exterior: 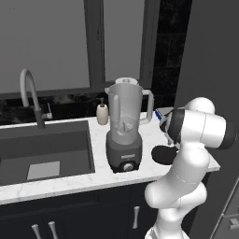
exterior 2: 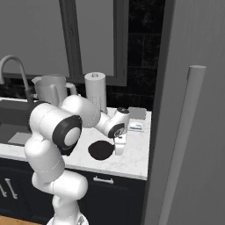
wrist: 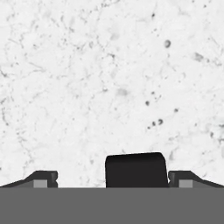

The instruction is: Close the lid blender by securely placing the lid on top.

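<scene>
The blender stands on the marble counter, a clear grey-tinted jar with an open top on a dark base with a knob. In the right base view the jar shows behind my arm. The lid, a flat black disc, lies on the counter to the blender's right; my arm covers part of the lid. My gripper points straight down at the lid's right edge. In the hand view my gripper is open, and the lid's black tab sits between the fingertips, right up against the right one, with a gap only on the left.
A sink with a curved faucet lies left of the blender, and a beige soap bottle stands behind it. A paper towel roll and a small blue-white item sit near the back. A tall grey panel bounds the counter's right end.
</scene>
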Robot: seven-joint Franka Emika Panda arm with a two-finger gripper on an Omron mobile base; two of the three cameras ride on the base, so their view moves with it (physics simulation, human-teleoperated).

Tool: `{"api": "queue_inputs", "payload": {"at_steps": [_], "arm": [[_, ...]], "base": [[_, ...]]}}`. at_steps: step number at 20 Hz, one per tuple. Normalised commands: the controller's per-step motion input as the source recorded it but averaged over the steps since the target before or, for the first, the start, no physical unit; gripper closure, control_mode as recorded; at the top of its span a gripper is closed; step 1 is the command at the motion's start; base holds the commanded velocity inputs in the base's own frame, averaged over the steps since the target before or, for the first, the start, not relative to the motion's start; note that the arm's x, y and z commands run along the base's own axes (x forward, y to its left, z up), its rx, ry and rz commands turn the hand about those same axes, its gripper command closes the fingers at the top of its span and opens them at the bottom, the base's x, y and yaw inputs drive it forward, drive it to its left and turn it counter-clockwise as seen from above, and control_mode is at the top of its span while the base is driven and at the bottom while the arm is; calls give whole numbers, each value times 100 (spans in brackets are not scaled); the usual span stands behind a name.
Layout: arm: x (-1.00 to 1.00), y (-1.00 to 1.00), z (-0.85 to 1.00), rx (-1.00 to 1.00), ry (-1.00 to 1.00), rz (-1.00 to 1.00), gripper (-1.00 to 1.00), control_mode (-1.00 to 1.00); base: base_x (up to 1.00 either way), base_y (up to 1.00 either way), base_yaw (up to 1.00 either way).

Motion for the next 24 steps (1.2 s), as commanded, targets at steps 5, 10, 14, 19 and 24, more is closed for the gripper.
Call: {"api": "queue_inputs", "payload": {"at_steps": [5, 10, 14, 19, 24], "arm": [[0, 43, -17, -5, 0, 0, -100, -100], [0, 31, -8, -6, 0, 4, -100, -100], [0, 2, -14, -2, 0, 10, -100, -100], [0, 0, -14, 0, 0, 10, 100, -100], [0, 0, 0, 0, 0, 2, 100, -100]], "base": [[0, 0, 0], [0, 0, 0], [0, 0, 0], [0, 0, 0], [0, 0, 0]]}}
